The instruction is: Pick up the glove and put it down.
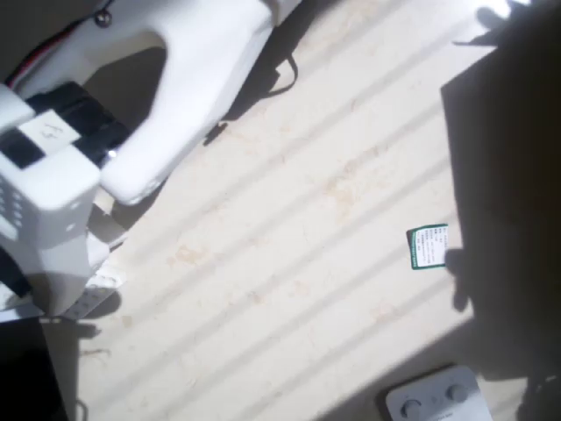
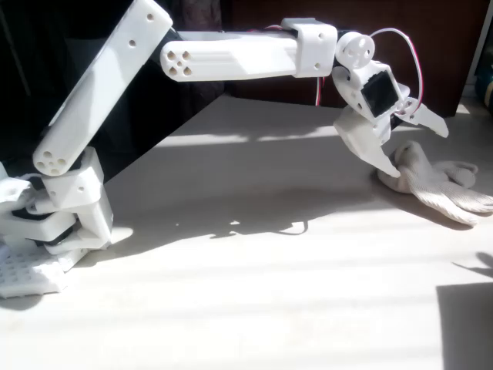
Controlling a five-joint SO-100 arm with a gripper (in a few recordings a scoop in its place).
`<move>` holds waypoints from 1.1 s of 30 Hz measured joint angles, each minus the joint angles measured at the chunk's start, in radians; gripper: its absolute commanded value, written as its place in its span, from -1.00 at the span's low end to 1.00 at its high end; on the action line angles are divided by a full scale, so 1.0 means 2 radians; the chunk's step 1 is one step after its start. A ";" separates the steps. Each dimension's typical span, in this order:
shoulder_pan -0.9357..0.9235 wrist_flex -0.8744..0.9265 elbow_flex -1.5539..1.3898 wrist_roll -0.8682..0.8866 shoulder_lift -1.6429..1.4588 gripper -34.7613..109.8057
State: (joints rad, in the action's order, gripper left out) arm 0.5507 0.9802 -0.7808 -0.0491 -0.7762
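The cream knitted glove (image 2: 437, 185) lies flat on the table at the right of the fixed view, its stubby fingers pointing right. My white gripper (image 2: 418, 152) hangs just above the glove's left end, open, with the jaws spread wide. The lower fixed finger (image 2: 373, 150) reaches down to the glove's near edge, and the thinner upper finger (image 2: 427, 119) points out over it. Nothing is held between them. The white arm (image 2: 231, 55) stretches across from its base (image 2: 62, 208) at the left.
The overhead view has a small green-and-white label (image 1: 428, 246) on the pale striped tabletop (image 1: 289, 263), a white device with round buttons (image 1: 434, 396) at the bottom edge, and white arm parts (image 1: 202, 53) at the upper left. Deep shadow covers the right side.
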 measured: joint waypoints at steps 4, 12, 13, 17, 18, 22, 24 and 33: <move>0.000 -0.001 0.000 0.000 0.009 -0.03; 0.000 -0.001 0.001 0.000 0.017 -0.03; 0.000 -0.001 0.002 0.000 0.023 -0.03; 0.000 -0.002 0.002 0.000 0.032 -0.03; 0.001 -0.007 0.002 0.000 0.032 -0.03; 0.001 -0.036 0.003 0.000 0.037 -0.03; 0.001 -0.053 0.003 0.000 0.043 -0.03; -0.002 -0.067 0.004 0.000 0.044 -0.33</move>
State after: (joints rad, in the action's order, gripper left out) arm 0.5476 0.8468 -0.7731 -0.0491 -0.6888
